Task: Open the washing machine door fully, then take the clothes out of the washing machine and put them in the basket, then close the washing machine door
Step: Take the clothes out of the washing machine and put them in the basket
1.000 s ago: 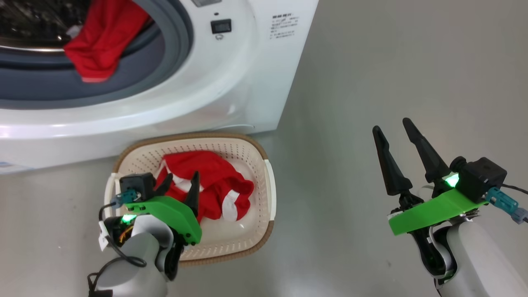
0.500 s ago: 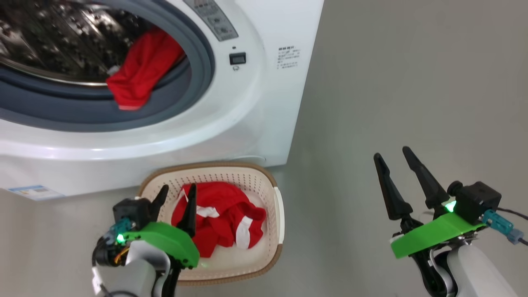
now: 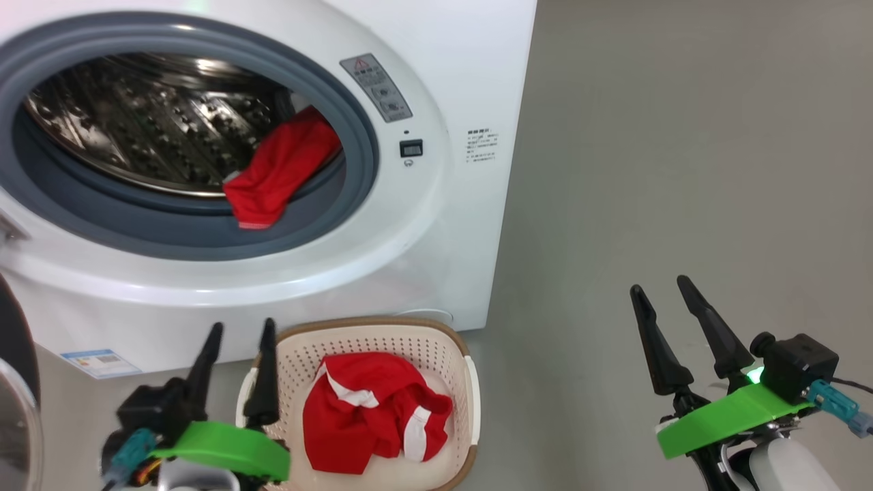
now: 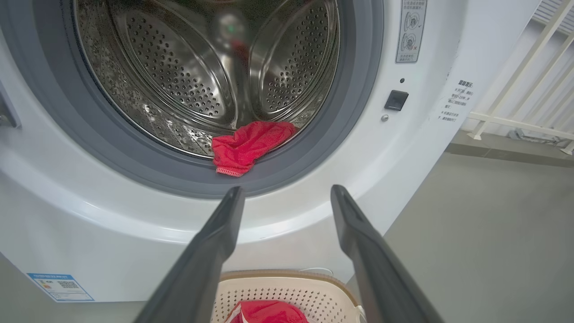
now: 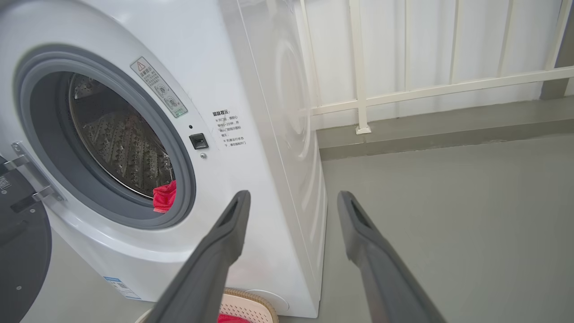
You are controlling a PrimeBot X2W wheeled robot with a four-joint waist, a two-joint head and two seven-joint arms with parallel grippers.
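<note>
The washing machine [image 3: 436, 225] stands with its drum open. The washing machine door [image 3: 15, 382] is swung out at the far left, also in the right wrist view [image 5: 22, 255]. One red piece of the clothes [image 3: 279, 174] hangs over the grey ring at the drum's lower right, seen too in the left wrist view [image 4: 249, 146]. Another red and white piece [image 3: 375, 416] lies in the basket [image 3: 426, 348] on the floor before the machine. My left gripper [image 3: 242, 326] is open and empty at the basket's left rim, pointing at the drum [image 4: 287, 190]. My right gripper [image 3: 659, 286] hangs open and empty over bare floor.
Grey floor stretches to the right of the machine. A white railing [image 5: 403, 92] runs along the wall behind that floor. A blue label [image 3: 95, 363] sits low on the machine's front.
The head camera has tilted up, showing more of the drum. My left gripper has drawn away from over the garment in the basket to its left rim. The right gripper has risen a little.
</note>
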